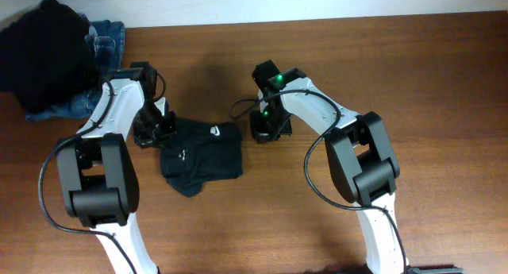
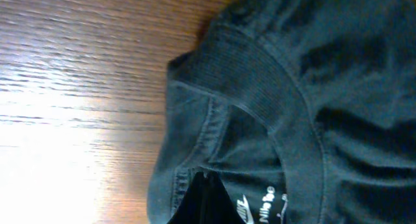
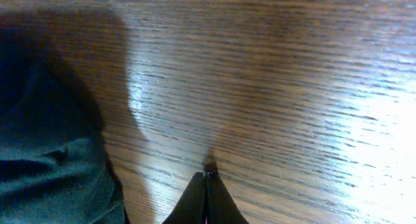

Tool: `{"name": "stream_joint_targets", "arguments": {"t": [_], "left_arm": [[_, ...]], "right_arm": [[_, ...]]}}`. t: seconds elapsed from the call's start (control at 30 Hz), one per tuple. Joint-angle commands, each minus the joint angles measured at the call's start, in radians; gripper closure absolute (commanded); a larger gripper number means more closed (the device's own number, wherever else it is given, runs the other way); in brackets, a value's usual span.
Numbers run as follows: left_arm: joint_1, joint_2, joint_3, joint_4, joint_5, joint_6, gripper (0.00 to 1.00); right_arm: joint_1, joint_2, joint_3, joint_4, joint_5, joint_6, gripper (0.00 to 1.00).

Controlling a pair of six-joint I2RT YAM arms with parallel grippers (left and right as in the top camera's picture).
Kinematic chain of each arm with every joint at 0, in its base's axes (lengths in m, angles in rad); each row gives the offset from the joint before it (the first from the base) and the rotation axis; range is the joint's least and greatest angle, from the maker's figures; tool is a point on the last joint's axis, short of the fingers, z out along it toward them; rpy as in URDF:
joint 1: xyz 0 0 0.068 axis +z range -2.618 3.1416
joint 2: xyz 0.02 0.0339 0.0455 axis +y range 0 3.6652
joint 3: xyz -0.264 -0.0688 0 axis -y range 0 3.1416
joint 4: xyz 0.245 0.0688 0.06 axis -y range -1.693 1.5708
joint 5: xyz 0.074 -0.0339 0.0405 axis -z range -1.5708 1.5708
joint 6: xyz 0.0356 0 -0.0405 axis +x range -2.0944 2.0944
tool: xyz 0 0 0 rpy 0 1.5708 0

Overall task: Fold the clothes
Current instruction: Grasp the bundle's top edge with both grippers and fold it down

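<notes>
The clothes, a very dark T-shirt [image 1: 202, 153], lie folded in a rough, compact rectangle at the middle of the wooden table, with a small white logo on the top edge. My left gripper [image 1: 161, 129] is at the shirt's left edge. In the left wrist view it [image 2: 205, 177] is shut, its tip over the ribbed collar [image 2: 260, 74] and the printed neck label [image 2: 257, 210]; no cloth shows between the fingers. My right gripper [image 1: 267, 131] stands just right of the shirt. It [image 3: 208, 176] is shut over bare wood, with the shirt's edge [image 3: 52, 178] to its left.
A pile of black cloth [image 1: 44, 52] lies on blue denim jeans [image 1: 107, 37] at the table's back left corner, just behind the left arm. A pale wall runs along the table's far edge [image 1: 317, 18].
</notes>
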Motion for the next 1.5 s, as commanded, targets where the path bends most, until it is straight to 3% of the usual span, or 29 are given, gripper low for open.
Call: {"name": "stream_joint_targets", "arguments": {"t": [0.0,0.13,0.3,0.43,0.87,1.47], "left_arm": [[0.006,-0.027,0.014,-0.008,0.060,0.017,0.99],[0.006,-0.051,0.014,-0.008,0.087,0.034,1.00],[0.006,-0.053,0.013,-0.014,0.261,0.136,0.99],[-0.008,-0.053,0.013,-0.031,0.277,0.137,0.99],[-0.147,-0.053,0.012,-0.056,0.267,0.150,0.99],[-0.150,-0.051,-0.151,0.027,0.204,0.113,0.98]], "right_arm": [[-0.004,0.001,-0.013,0.010,-0.021,-0.046,0.96],[-0.004,0.001,-0.013,0.014,-0.070,-0.095,0.96],[0.000,0.001,-0.013,0.024,-0.277,-0.260,0.96],[0.007,0.001,-0.013,0.024,-0.392,-0.336,0.96],[0.024,0.001,-0.013,0.024,-0.406,-0.340,0.96],[0.024,0.001,-0.013,0.020,-0.451,-0.336,0.96]]}}
